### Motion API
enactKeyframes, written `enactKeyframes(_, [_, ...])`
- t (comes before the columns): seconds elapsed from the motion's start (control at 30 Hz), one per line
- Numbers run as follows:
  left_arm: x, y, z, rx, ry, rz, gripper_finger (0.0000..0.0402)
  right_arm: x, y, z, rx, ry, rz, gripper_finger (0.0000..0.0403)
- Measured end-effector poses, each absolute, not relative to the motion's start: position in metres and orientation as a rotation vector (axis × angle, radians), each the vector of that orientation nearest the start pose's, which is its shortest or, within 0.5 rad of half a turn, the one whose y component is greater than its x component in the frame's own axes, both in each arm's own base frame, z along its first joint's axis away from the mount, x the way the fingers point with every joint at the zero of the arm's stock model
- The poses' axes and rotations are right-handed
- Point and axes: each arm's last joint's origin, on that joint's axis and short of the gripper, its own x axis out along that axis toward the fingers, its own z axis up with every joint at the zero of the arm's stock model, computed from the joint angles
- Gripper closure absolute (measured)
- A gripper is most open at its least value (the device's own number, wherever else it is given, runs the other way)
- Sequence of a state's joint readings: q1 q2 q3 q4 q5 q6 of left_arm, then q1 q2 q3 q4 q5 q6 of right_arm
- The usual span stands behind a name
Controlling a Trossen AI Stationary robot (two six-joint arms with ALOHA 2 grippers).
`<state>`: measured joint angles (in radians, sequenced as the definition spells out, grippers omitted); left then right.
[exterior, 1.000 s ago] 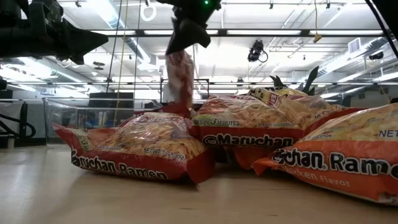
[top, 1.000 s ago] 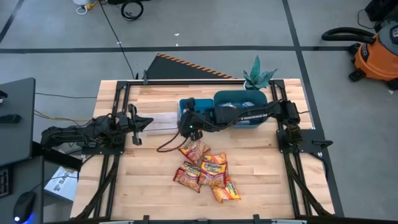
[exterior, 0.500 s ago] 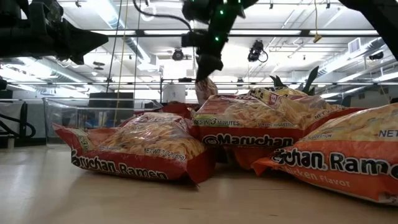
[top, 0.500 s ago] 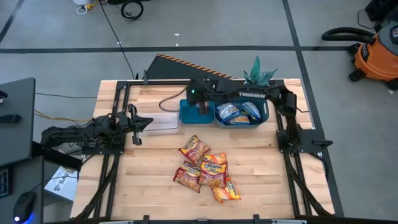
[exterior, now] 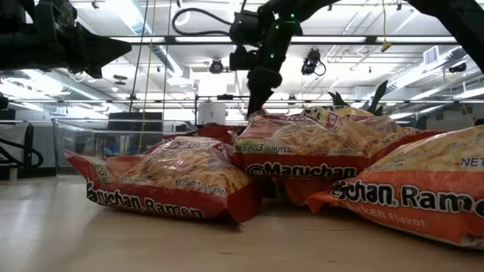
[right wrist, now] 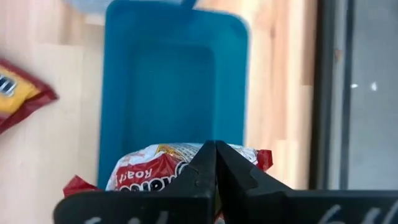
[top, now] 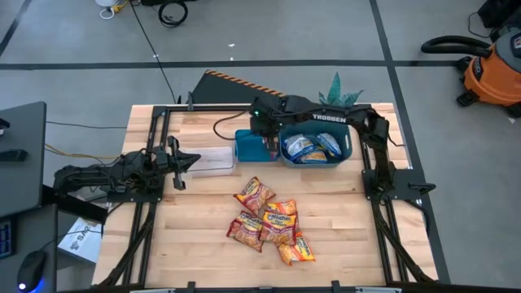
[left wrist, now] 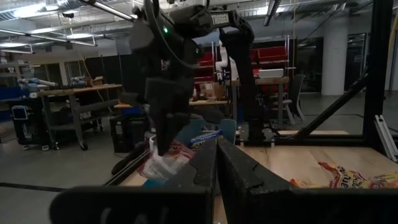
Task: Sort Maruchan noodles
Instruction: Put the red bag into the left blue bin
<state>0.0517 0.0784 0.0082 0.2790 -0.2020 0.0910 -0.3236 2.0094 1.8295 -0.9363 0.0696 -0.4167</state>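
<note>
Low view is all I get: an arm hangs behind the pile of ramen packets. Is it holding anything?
Observer: Yes. The right gripper is shut on a red packet.
Operator: Over what?
Observer: A blue bin, directly below the packet, with nothing showing inside it.
Operator: Any packets sorted already?
Observer: Blue-silver packets lie in the neighbouring bin.

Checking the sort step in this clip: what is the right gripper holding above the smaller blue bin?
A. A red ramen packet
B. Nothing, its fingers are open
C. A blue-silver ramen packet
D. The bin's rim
A: in the right wrist view the right gripper is shut on a red packet over the empty blue bin.
</note>
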Motion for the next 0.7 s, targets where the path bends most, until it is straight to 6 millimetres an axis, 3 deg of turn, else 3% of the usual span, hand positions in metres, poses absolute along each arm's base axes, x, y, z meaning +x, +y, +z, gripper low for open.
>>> enactKeyframes(0.3, [0.099, 0.011, 0.187, 0.075, -0.197, 0.262, 0.0383, 0.408, -0.13, 0.239, -0.246, 1.148, -0.126, 0.0349])
enactKeyframes(0.7, [0.099, 0.011, 0.187, 0.075, -0.197, 0.262, 0.0383, 0.427, -0.097, 0.26, -0.32, 0.977, -0.072, 0.0278])
